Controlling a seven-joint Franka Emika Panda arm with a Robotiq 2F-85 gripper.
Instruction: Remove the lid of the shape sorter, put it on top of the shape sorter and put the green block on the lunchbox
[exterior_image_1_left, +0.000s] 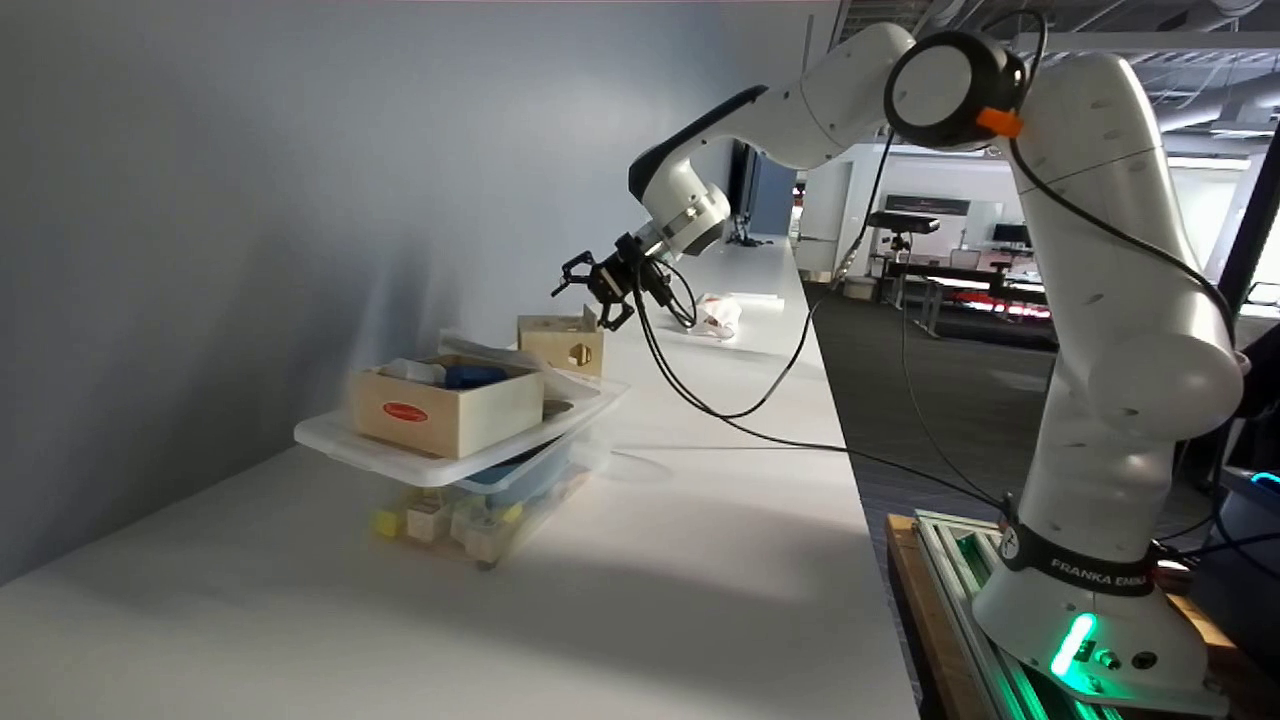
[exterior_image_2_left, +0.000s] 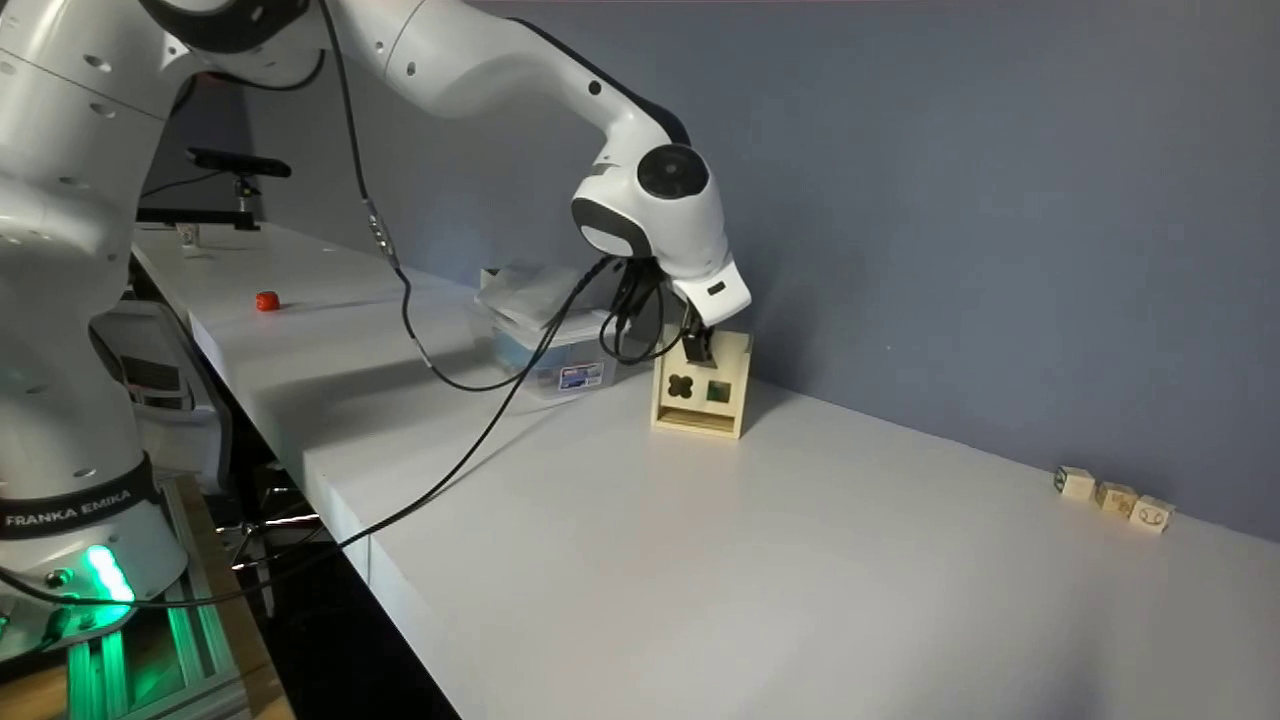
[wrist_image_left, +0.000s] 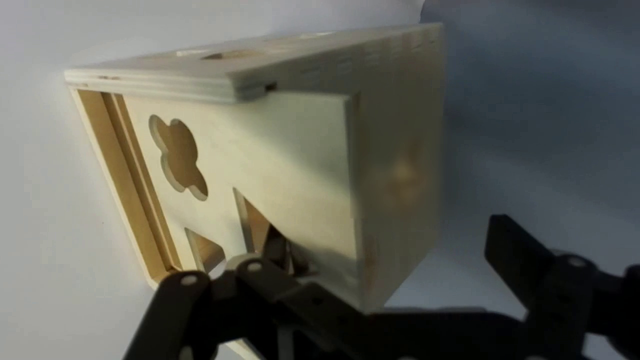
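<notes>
The shape sorter (exterior_image_1_left: 560, 346) is a pale wooden box with cut-out holes. It stands on the table by the wall and shows in an exterior view (exterior_image_2_left: 688, 408). In the wrist view its holed lid panel (wrist_image_left: 300, 145) is slid along the face, leaving a gap at one end and its other edge slightly proud. My gripper (wrist_image_left: 390, 240) is open. One finger is at a hole in the panel, seemingly in it; the other is apart, beyond the box's end. Dark green shows through a square hole (exterior_image_2_left: 718, 392); I cannot tell whether it is the green block. I cannot identify the lunchbox with certainty.
A clear plastic box (exterior_image_1_left: 520, 500) with a white lid (exterior_image_1_left: 380, 450) carries a wide wooden box (exterior_image_1_left: 405, 412) with a red mark. Several small wooden blocks (exterior_image_2_left: 1115, 498) lie by the wall. A red object (exterior_image_2_left: 267, 300) is farther back. Cables hang below the wrist.
</notes>
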